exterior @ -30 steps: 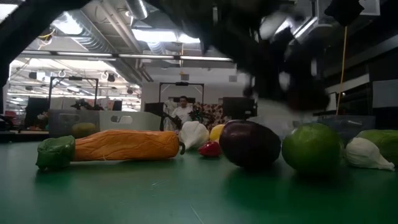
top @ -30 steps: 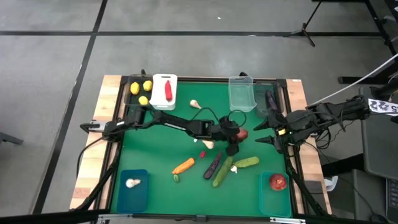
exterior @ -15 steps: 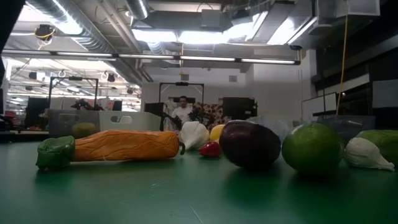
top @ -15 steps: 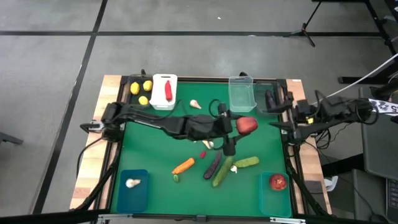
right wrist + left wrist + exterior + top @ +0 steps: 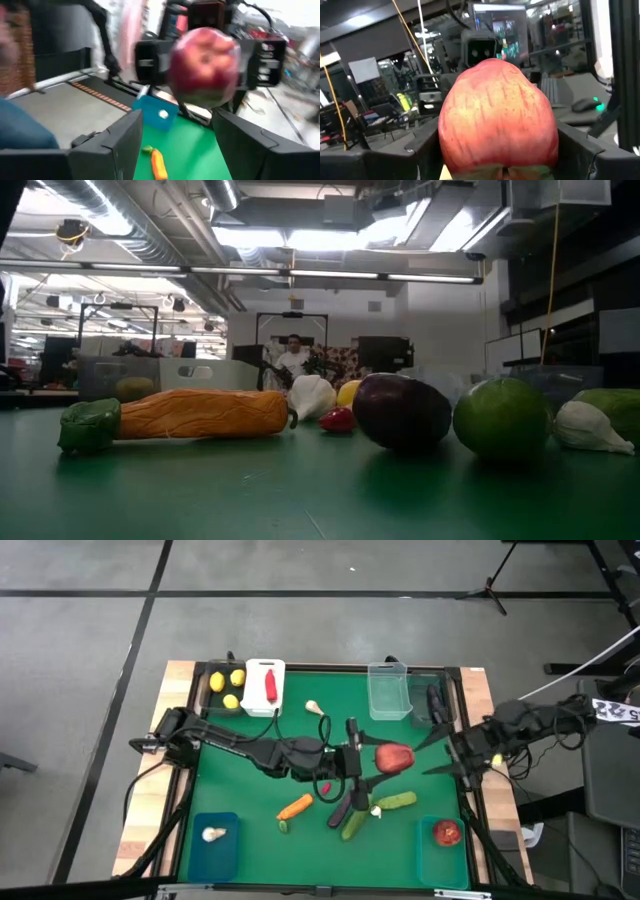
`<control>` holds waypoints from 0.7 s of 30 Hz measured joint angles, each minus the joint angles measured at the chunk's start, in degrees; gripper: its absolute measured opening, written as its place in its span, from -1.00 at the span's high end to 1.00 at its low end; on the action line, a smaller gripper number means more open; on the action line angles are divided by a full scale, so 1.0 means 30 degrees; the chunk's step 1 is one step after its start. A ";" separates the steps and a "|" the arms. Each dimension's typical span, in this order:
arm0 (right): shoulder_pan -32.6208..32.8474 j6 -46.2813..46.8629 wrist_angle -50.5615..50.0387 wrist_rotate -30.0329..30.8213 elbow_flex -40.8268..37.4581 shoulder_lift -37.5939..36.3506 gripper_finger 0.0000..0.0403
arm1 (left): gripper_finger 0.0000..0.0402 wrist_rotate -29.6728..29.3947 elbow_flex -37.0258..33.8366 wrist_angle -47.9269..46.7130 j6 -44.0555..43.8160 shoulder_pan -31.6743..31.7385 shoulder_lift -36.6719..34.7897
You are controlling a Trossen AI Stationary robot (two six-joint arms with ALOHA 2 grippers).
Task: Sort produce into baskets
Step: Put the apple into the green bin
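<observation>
My left gripper (image 5: 372, 759) is over the middle of the table, shut on a round red fruit (image 5: 394, 757), which fills the left wrist view (image 5: 497, 120). My right gripper (image 5: 433, 755) is open and empty just right of the fruit, its fingers pointing at it; the fruit also shows in the right wrist view (image 5: 205, 67). On the green mat lie an orange carrot (image 5: 295, 806), a dark eggplant (image 5: 342, 806), two green cucumbers (image 5: 357, 819) (image 5: 396, 800), a small red chili (image 5: 325, 787) and garlic (image 5: 314, 707). My left gripper pinches the red fruit by its two opposite sides (image 5: 451, 135) between its two fingers. The fingers (image 5: 150, 60) come roughly level from the table's left. The fruit is lifted clear of the mat.
A white bin (image 5: 264, 673) holds a red chili, with lemons (image 5: 228, 687) left of it. A clear bin (image 5: 389, 690) and a dark bin with an eggplant (image 5: 436, 700) stand at the far right. Teal bins at the near corners hold garlic (image 5: 212, 834) and a red fruit (image 5: 446, 832).
My left gripper has risen from the mat with the red fruit, out of the low view, and the fruit now hangs clear. My right gripper drew back toward the table's right edge, then came in toward the fruit again, still open.
</observation>
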 joint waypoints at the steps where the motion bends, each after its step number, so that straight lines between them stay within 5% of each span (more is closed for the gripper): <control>1: 0.0002 0.0174 0.0128 0.0629 0.0000 0.0228 -0.17 | -0.37 -0.0010 -0.0065 -0.0043 -0.0002 0.0011 0.0004; 13: -0.0012 -0.0513 -0.3969 0.2636 0.2349 0.0588 -0.20 | -0.37 -0.0423 -0.0076 -0.1008 -0.0007 0.0000 0.0007; 21: -0.0012 -0.0584 -0.4115 0.3053 0.2430 0.1428 -0.67 | -0.37 -0.0447 -0.0076 -0.1041 -0.0163 0.0185 0.0007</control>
